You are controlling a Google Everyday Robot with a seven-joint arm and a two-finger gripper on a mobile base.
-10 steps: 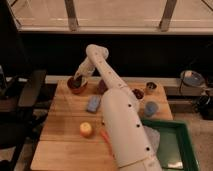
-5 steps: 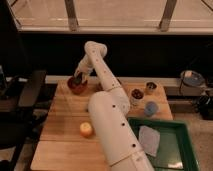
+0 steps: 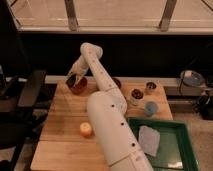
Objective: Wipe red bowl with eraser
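1. Jaws are pressing fully shut, and the gripper (image 3: 74,80) is reaching to the far left of the wooden table (image 3: 60,125), where it is carrying a dark flat block that I am taking to be the eraser (image 3: 72,80); the grip itself is hard to make out, so the hold is a judgement.

2. Camera view, the only one: the eraser is sitting tilted at the far-left rim of the red bowl (image 3: 78,86), touching it or hanging just over its dark inside; I cannot tell which.

3. Compared with a second ago, the arm (image 3: 102,110) is swinging wider across the picture. Its thick white lower link is now covering the middle of the table, where a light-blue sponge was showing then. The gripper end is staying at the red bowl throughout, shifting only slightly along the rim.

4. For the task, this is suggesting the wiping is under way rather than about to begin: the eraser is keeping to the bowl while the arm is reworking its pose behind it.

5. Elsewhere, an orange fruit (image 3: 86,129) is lying on the near boards, a small blue cup (image 3: 151,107) is standing beside a green tray (image 3: 180,150) holding a white cloth (image 3: 149,140), all well apart from the bowl.
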